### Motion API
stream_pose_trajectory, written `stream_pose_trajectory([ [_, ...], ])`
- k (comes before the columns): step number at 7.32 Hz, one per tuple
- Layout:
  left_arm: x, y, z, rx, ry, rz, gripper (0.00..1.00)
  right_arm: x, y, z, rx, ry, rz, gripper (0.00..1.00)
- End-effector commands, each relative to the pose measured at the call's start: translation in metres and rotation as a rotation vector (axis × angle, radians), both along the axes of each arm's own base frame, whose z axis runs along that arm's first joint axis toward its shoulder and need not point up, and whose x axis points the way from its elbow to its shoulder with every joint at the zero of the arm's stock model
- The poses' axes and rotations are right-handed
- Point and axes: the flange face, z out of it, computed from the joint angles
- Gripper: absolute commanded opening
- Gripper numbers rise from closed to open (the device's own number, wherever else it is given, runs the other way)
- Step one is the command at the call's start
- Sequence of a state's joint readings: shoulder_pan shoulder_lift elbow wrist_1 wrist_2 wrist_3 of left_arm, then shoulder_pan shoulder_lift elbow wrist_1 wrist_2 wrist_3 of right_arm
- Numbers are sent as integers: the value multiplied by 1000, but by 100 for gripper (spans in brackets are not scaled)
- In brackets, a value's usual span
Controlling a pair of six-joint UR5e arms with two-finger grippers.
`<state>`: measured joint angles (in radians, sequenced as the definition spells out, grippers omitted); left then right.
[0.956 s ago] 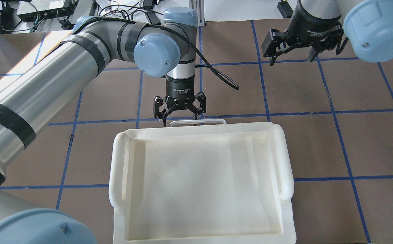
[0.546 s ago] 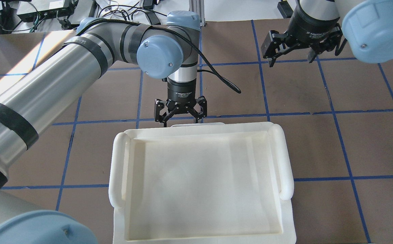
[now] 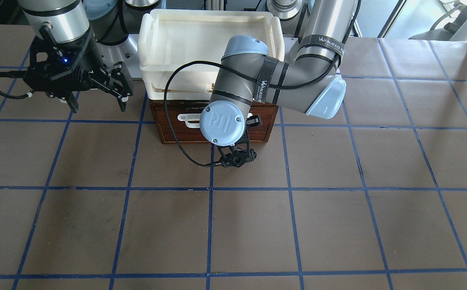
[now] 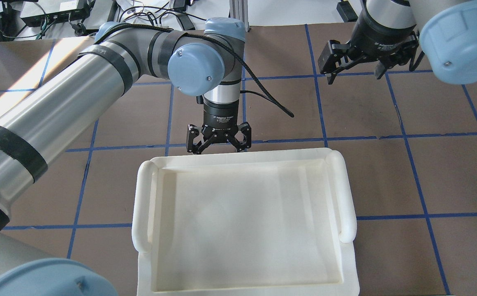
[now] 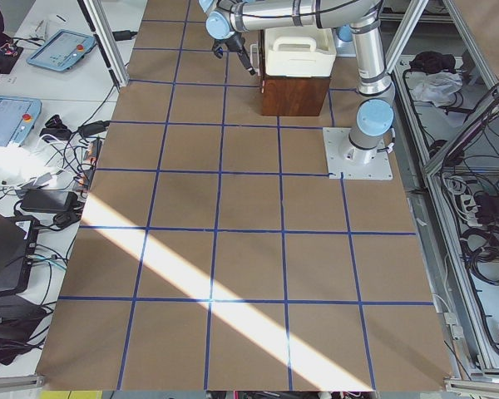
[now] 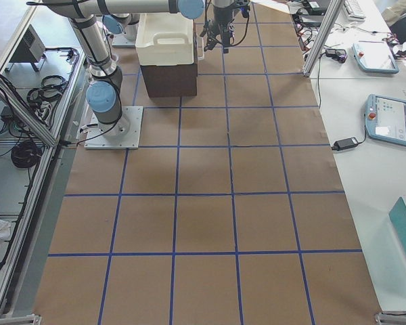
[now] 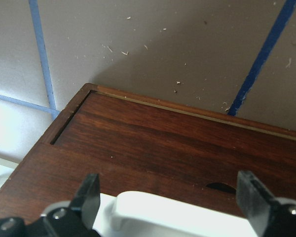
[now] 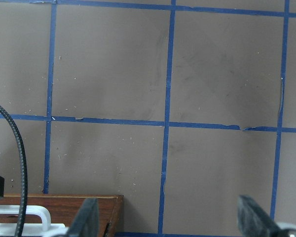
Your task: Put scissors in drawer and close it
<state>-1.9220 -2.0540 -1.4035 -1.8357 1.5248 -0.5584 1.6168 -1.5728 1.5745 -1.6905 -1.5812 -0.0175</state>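
The drawer [image 3: 169, 125] has a dark reddish-brown front and a white bar handle [image 3: 187, 119], under a cream tray. My left arm's wrist hides much of it. In the left wrist view the drawer front [image 7: 153, 143] fills the lower half of the frame, and the handle [image 7: 172, 217] lies between my fingers. My left gripper [image 4: 218, 142] is open at the tray's far edge, around the handle [image 7: 170, 193]. My right gripper [image 4: 354, 74] is open and empty above the table, off to the side [image 3: 98, 105]. The scissors are out of view.
A cream-white plastic tray [image 4: 142, 205] sits on top of the drawer's cabinet [image 5: 295, 91] and hides the drawer from overhead. Brown table covering with blue grid tape [image 8: 165, 123] spreads all around. A black cable [image 3: 177, 133] loops from my left wrist past the drawer front.
My left gripper has moved toward the tray. The white handle that stuck out past the tray's far edge has slid back under it; the drawer has gone in. My right gripper shifted slightly.
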Motion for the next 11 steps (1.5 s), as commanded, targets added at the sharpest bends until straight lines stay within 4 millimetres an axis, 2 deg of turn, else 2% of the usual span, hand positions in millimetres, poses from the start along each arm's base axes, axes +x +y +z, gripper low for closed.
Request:
stream_pose_trajectory([
  [1, 0, 2, 1, 6, -2, -2, 100, 0, 4, -4, 8, -1, 0, 100],
  [3, 0, -3, 7, -17, 5, 1, 100, 0, 3, -8, 15, 1, -1, 100],
  [4, 2, -15, 23, -84, 30, 12, 100, 0, 3, -7, 14, -1, 0, 100],
  [5, 7, -46, 48, -261, 93, 34, 100, 0, 3, -11, 21, 0, 0, 100],
  [6, 39, -71, 73, -327, 116, 83, 100, 0, 6, -8, 15, 1, -2, 100],
  [8, 105, -98, 140, -462, 212, -27, 100, 0, 6, -8, 17, 1, -1, 100],
  [9, 139, -104, 165, -523, 216, -15, 100, 0, 5, -11, 24, 1, -1, 100],
  [10, 177, -106, 186, -569, 213, -15, 100, 0, 9, -5, 14, 1, -1, 100],
  [11, 201, -106, 204, -615, 212, -31, 100, 0, 4, -13, 29, 2, -1, 100],
])
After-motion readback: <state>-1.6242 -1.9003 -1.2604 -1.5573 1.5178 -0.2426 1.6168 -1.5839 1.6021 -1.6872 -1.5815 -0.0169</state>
